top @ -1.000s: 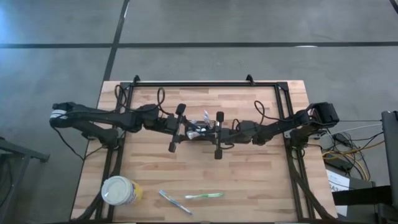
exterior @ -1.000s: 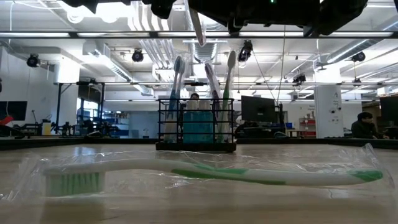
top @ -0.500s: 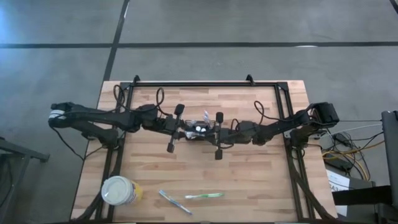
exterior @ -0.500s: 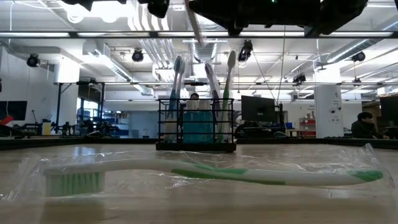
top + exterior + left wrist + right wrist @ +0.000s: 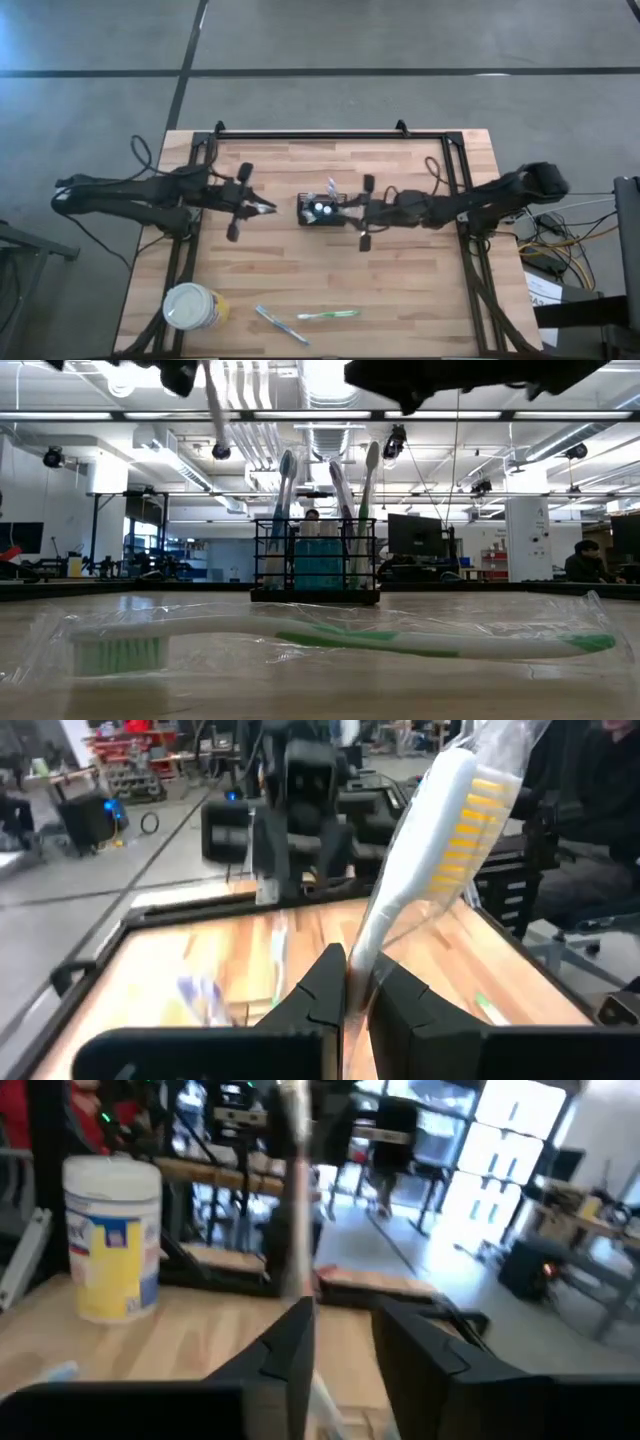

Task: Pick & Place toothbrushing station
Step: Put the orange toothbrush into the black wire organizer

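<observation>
We find the left gripper [image 5: 262,207] withdrawn from the caddy [image 5: 320,211], pinching a yellow-bristled toothbrush [image 5: 440,840]; right gripper [image 5: 352,210], fingers parted, has retreated beside it.

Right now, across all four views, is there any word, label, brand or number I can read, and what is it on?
None can be read.
Round white-and-yellow canister: a blue patch of label shows in the right wrist view, but its print is too blurred to read.
Wrapped toothbrush on the table: no print visible on its clear wrapper.
Black wire-mesh caddy: no legible text on it or on the blue item inside.
</observation>
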### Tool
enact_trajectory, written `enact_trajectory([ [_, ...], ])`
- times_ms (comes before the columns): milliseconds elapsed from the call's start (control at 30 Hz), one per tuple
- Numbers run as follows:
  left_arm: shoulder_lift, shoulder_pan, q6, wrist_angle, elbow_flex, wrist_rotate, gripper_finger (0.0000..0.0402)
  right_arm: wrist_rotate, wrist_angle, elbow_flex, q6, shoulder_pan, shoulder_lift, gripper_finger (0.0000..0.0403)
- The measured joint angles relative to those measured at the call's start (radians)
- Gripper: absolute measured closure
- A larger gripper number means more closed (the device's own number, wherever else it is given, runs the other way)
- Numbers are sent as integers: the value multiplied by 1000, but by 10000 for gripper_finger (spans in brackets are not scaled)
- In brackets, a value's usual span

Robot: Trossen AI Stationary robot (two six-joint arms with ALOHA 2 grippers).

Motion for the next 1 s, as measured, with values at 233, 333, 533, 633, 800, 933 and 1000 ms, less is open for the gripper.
enact_trajectory([
  [233,-262,0,-87,18,-213,-6,379,0,-85,-161,-20,38,-304,388],
  [333,-352,0,-100,41,-292,-43,379,-5,-47,-262,-25,37,-399,392],
  [533,-480,0,-114,47,-382,-63,379,-73,55,-453,-10,27,-572,394],
  [633,-519,1,-118,18,-396,-79,379,-69,63,-520,-9,23,-651,394],
  [800,-560,1,-123,-27,-428,-145,379,-68,69,-599,22,7,-753,394],
  [933,-569,1,-130,-22,-463,-152,379,-71,159,-668,15,9,-808,394],
  [1000,-570,1,-133,-22,-479,-153,379,-65,214,-701,9,7,-818,394],
])
